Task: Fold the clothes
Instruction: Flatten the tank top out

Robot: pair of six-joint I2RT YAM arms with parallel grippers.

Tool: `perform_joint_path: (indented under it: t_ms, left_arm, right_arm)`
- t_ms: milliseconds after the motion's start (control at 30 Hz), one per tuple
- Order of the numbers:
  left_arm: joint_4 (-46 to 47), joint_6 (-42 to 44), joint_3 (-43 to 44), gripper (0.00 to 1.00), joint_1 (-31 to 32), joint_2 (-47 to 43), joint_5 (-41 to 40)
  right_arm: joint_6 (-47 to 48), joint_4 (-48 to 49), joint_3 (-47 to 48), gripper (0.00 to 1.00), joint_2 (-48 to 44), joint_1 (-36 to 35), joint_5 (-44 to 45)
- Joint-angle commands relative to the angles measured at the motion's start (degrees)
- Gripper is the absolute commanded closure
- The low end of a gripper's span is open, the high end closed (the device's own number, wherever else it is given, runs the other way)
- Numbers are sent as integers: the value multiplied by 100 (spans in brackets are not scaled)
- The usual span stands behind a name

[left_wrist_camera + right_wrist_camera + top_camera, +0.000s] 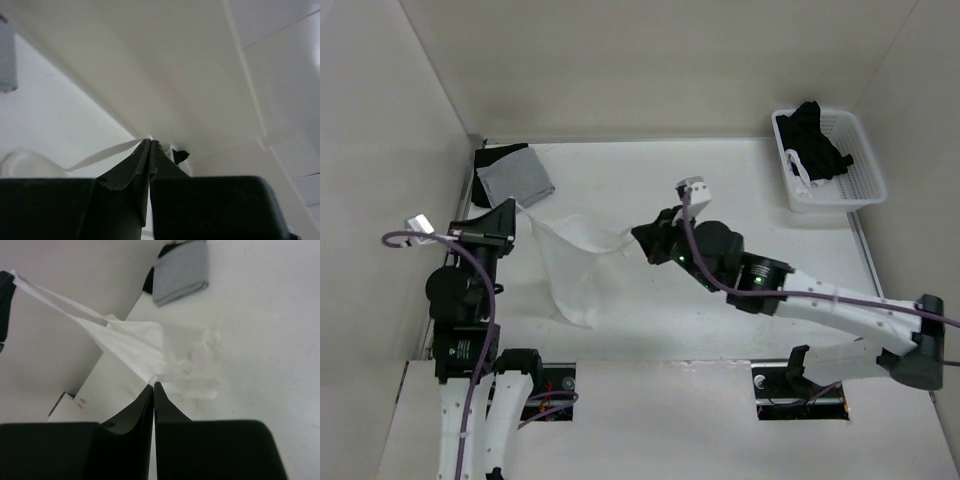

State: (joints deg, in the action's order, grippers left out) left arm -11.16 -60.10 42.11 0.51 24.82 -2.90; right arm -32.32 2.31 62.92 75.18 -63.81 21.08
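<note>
The clothes (575, 265), a thin white garment, hang stretched between my two grippers, and the lower part trails on the table toward the near edge. At its left corner my left gripper (516, 216) is shut on a narrow strap (102, 154) whose end peeks out at the fingertips (150, 140). My right gripper (642, 240) is shut on a pinch of the fabric at the right corner. In the right wrist view the clothes (142, 342) fan out from the closed jaws of that gripper (154, 384), and a taut strap runs to the upper left.
A folded grey cloth (516, 178) lies on a black garment (485, 157) in the far left corner, just behind the left gripper. A white basket (865, 170) holding black garments (815, 145) stands at the far right. White walls enclose the table.
</note>
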Motion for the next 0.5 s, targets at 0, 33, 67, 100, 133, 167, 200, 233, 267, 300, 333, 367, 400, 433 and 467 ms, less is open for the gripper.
perform_joint_path:
  t_ms: [0,33,67,100,133,167,200,233,267,300,333,367,400,433,467]
  left_arm:
    - [536,59,894,99,-12,-302,-132]
    - [501,103,1087,99,-47,-346,-132]
    - [448,147,1307,99,-73,-381,-132]
    - [396,182,1509,99,-100,-407,-132]
    - [369,243,1711,99,-126,-425,-132]
    - [369,287,1878,99,-152,-460,-141]
    - [369,305,2045,99,-161,-469,-150]
    - [369,314,2195,99,-170,-469,-150]
    - [369,314,2327,99,-170,-469,-150]
    - [369,314,2450,99,-170,-469,-132]
    - [351,314,2564,99,-170,-469,-132]
    - [325,314,2661,99,-188,-478,-132]
    - [307,314,2723,99,-196,-487,-124]
    - [272,314,2802,99,-214,-504,-123]
    - [255,314,2838,99,-223,-513,-123]
  right_arm:
    - [1111,-1037,597,95,-774,-407,1554]
    - [1340,-1170,782,95,-977,-582,1844]
    - [1586,-1267,984,95,-1170,-758,2125]
    - [1849,-1346,1203,95,-1329,-960,2407]
    - [2104,-1373,1406,95,-1461,-1179,2670]
    - [2376,-1364,1608,95,-1575,-1382,2917]
    - [2640,-1356,1801,95,-1655,-1558,3137]
    - [2860,-1338,1986,95,-1708,-1725,3330]
    - [3063,-1312,2162,95,-1752,-1901,3541]
    - [3265,-1259,2320,95,-1778,-2085,3743]
    - [3493,-1163,2452,95,-1796,-2261,3919]
    - [3748,-1014,2558,95,-1805,-2463,4095]
    - [3942,-856,2611,95,-1814,-2604,4193]
    - [4222,-620,2655,95,-1796,-2771,4315]
    - [4547,-365,2682,95,-1796,-2981,4456]
